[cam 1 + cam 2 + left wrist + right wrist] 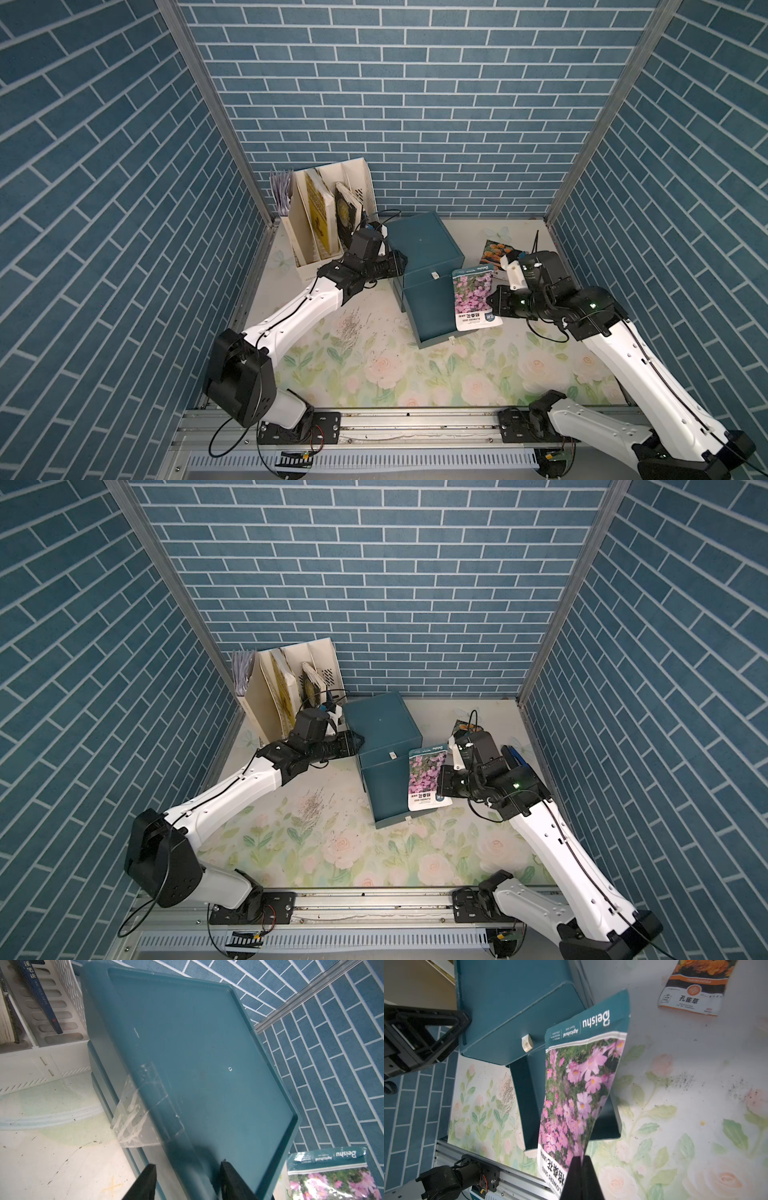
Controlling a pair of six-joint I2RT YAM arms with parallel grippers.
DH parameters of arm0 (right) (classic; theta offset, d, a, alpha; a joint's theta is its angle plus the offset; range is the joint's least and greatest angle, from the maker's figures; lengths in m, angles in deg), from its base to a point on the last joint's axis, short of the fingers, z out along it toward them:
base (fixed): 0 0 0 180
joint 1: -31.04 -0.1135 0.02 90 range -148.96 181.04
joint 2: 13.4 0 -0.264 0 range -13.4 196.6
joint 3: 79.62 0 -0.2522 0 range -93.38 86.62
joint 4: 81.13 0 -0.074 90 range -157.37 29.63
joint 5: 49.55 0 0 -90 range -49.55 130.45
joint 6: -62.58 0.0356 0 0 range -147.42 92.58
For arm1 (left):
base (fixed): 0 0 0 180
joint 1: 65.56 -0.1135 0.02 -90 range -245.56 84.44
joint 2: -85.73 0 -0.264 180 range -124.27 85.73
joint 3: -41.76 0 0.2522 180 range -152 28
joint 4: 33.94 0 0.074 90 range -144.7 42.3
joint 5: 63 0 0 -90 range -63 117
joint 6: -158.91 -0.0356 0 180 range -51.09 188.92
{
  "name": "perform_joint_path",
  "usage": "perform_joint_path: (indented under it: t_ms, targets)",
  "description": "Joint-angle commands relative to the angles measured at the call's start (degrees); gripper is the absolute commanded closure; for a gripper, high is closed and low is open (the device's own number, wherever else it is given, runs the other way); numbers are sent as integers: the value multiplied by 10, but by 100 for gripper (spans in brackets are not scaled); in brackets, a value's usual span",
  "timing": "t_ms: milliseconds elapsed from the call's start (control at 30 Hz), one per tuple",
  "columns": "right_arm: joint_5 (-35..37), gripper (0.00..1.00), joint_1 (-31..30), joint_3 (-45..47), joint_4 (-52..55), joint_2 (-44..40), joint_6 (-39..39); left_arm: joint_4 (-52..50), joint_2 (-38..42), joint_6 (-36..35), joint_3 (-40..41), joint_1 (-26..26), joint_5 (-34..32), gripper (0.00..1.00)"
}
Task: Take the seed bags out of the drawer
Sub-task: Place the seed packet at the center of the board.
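With left fingers [147, 1182] clamping the teal plastic drawer box [419, 245], we should carry the glossy pink-flower packet [473, 299], pinched by right fingers [589, 1182], well clear.

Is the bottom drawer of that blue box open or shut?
Open. In a top view the bottom drawer juts out in front of the blue box, past the flush upper front with its white knob.

Pink packet [581, 1084] reads "Beishu"; orange packet [691, 991] "孔雀草".
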Motion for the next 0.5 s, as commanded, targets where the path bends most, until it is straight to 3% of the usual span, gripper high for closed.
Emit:
perform_joint_path:
  t_ms: [0,467]
  targets:
    - [38,100,17,-21,41,-4,-18,-48,-3,-9,-4,-2,-8,47]
    - [35,100,149,-40,-25,40,-69,-48,-10,-12,-12,-2,-5,47]
